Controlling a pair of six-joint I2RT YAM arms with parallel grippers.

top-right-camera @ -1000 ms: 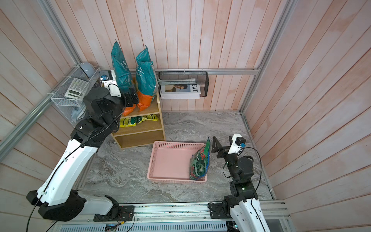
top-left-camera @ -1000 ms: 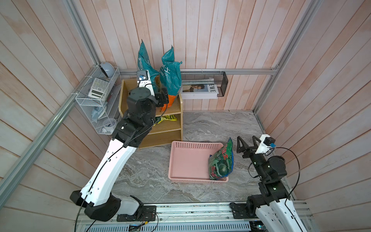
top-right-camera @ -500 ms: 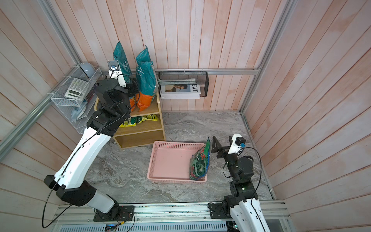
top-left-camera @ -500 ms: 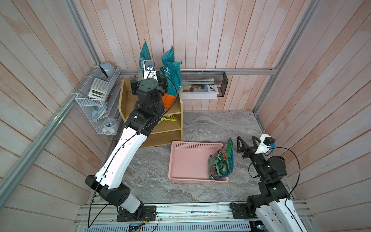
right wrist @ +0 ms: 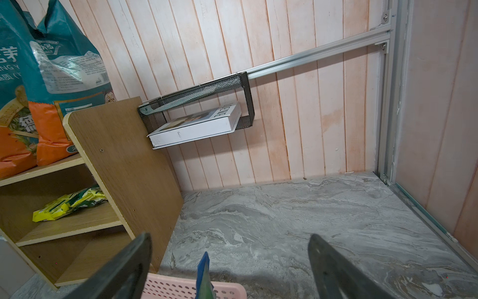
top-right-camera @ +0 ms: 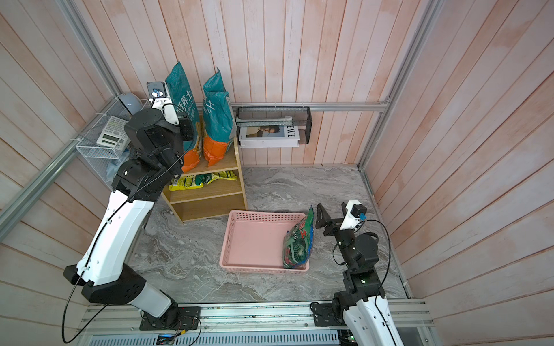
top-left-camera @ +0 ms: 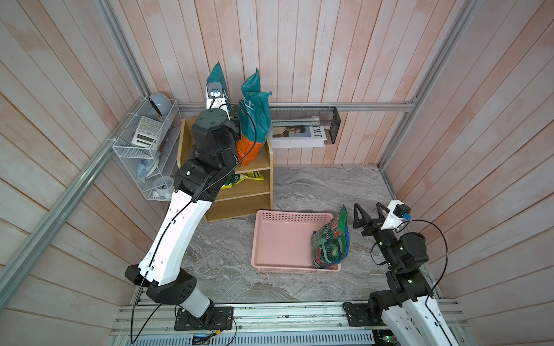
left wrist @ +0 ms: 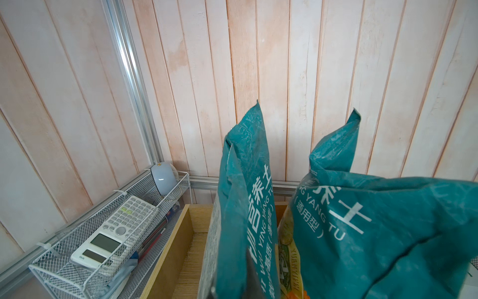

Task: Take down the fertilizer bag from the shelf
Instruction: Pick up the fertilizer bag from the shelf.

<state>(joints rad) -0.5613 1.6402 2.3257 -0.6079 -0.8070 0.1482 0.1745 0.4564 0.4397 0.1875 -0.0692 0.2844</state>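
where the grey marbled surface [top-left-camera: 314, 185] meets the back wall, the shelf [top-left-camera: 265, 167] stands in the corner. both top views give all three tiers; the right wrist view gives only a side panel and parts of the tiers.

pink basket [top-left-camera: 278, 239] sits on the surface in front of the shelf, apart from it. a green printed bag [top-left-camera: 331, 242] leans inside at the right arm's end.

two teal-and-orange bags stand upright on the top tier, side by side: left fertilizer bag [top-right-camera: 180, 99], right fertilizer bag [top-right-camera: 217, 119]. orange bases rest on the tier.

left arm reaches up to them; in both top views its wrist hides the fingers. left wrist view fills that in: left hand [left wrist: 232, 271] pinched closed on the front fold of the left fertilizer bag.

right hand [top-left-camera: 368, 209] wide apart, holding nothing, raised well above the surface, to the right of the basket.

yellow packet [top-right-camera: 198, 181] lies flat on the middle tier, unseen from the left wrist. calculator [left wrist: 113, 233] in the white wire rack [left wrist: 64, 269], clearest from the left wrist.
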